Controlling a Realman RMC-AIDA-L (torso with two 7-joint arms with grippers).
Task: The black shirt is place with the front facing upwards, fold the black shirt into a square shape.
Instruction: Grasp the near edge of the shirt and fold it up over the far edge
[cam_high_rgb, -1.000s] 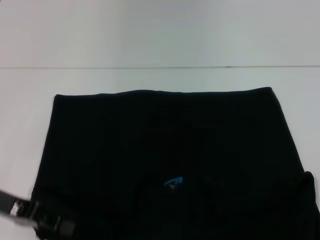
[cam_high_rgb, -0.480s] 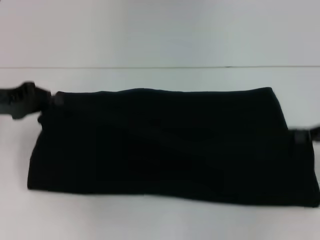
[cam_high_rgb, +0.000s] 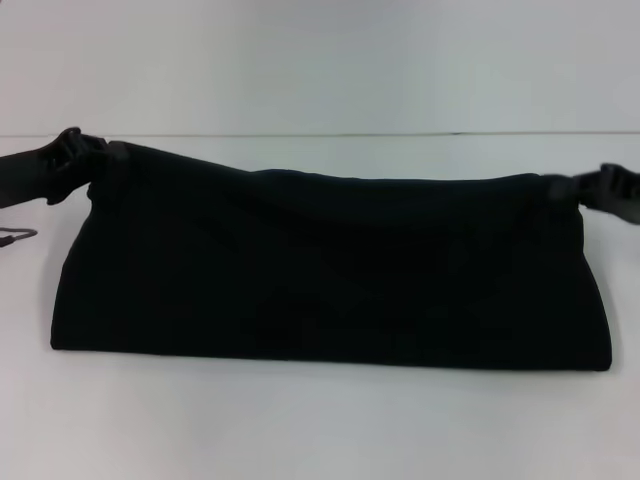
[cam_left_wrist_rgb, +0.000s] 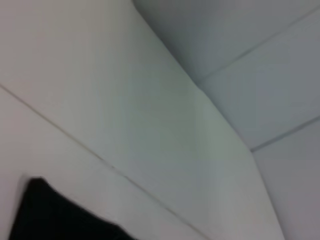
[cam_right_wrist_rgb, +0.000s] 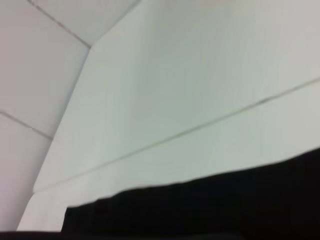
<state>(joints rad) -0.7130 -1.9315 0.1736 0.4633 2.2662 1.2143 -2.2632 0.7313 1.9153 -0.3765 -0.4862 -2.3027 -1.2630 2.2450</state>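
Observation:
The black shirt (cam_high_rgb: 330, 270) lies on the white table as a long band folded in half, its fold along the near side. My left gripper (cam_high_rgb: 92, 162) is at the shirt's far left corner, shut on the cloth and holding it slightly raised. At the far right corner my right gripper (cam_high_rgb: 562, 186) is likewise shut on the cloth. No lettering or label shows. A piece of the black shirt (cam_left_wrist_rgb: 50, 215) appears in the left wrist view, and its edge (cam_right_wrist_rgb: 225, 200) in the right wrist view.
The white table (cam_high_rgb: 320, 430) runs all around the shirt, with a thin seam line (cam_high_rgb: 320, 133) across it behind the cloth. A thin dark cable (cam_high_rgb: 15, 236) hangs at the left edge, under the left arm.
Both grippers have carried the shirt's near edge away from me, over to the far edge. The blue label is now covered and the shirt is half as deep.

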